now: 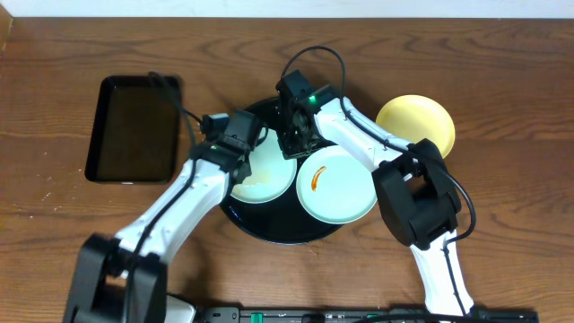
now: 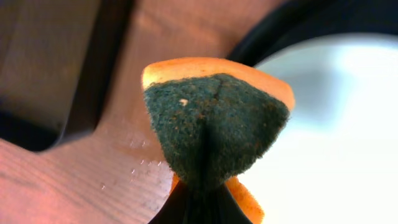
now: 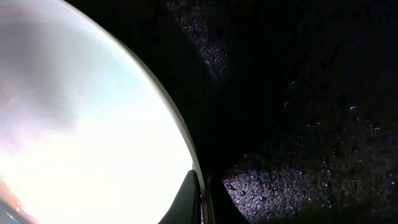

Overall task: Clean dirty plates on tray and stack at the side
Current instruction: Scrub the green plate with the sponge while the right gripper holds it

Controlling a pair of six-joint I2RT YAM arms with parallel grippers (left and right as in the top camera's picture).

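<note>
The round black tray holds two mint-blue plates. The left plate also shows in the right wrist view and the left wrist view. My right gripper is shut on its right rim. The right plate bears an orange smear. The yellow plate lies on the table to the right of the tray. My left gripper is shut on a green-and-orange sponge, held at the left plate's left edge.
A rectangular black tray lies at the left on the wooden table; it also shows in the left wrist view. The round tray's wet floor fills the right half of the right wrist view.
</note>
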